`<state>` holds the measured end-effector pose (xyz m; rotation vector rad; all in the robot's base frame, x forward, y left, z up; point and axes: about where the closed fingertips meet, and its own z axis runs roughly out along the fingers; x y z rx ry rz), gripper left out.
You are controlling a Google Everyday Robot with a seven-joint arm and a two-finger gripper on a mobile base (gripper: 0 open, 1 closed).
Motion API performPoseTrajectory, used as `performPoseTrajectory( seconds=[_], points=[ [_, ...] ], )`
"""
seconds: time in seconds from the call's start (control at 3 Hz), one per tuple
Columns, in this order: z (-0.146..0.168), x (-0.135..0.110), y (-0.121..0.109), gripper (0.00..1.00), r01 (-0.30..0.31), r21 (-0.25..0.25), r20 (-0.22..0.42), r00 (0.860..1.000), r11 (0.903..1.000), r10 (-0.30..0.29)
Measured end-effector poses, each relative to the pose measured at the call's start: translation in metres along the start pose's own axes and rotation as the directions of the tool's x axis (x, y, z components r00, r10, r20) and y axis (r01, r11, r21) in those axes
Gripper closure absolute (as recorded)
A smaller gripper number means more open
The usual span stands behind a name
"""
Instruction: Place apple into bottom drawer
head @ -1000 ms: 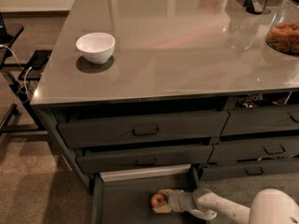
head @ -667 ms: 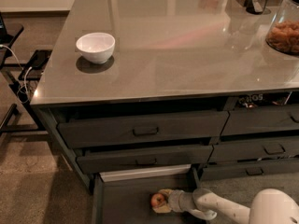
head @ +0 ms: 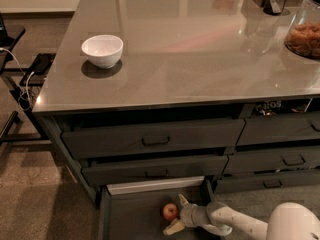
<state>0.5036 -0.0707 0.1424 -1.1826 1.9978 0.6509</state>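
Camera view, looking down from above: the claw [head: 175,214] sits low inside the bottom drawer [head: 134,218], near the lower edge of the picture. Its two pale fingers [head: 173,228] are spread wide apart, one toward the back of the drawer and one toward the front. The apple [head: 170,212] lies at the mouth of that gap, just by the fingertips, resting on the dark drawer floor. The fingers do not appear to press on it (whether either one brushes the fruit, I cannot tell). Behind the claw the white arm [head: 235,223] runs off to the right, ending in a large rounded white body at the corner.

The drawer is pulled out, and its pale back rim [head: 155,185] shows just under the cabinet. Above it are two dark handled drawer fronts [head: 155,141], each slightly ajar, and to the right a column of narrower dark drawers [head: 280,160].

On top is the grey glossy table [head: 190,64]. A white bowl [head: 102,50] stands near its left edge, well apart from a glass jar [head: 304,31] with brownish contents at the far right. Left of the cabinet, cables [head: 22,81] hang by a dark frame.
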Motion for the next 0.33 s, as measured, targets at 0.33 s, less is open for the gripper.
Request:
performPoseTrajectory(
  seconds=[0.33],
  points=[
    [0.0000, 0.0000, 0.0000, 0.00, 0.000, 0.000, 0.000, 1.000, 1.0000, 0.000]
  ],
)
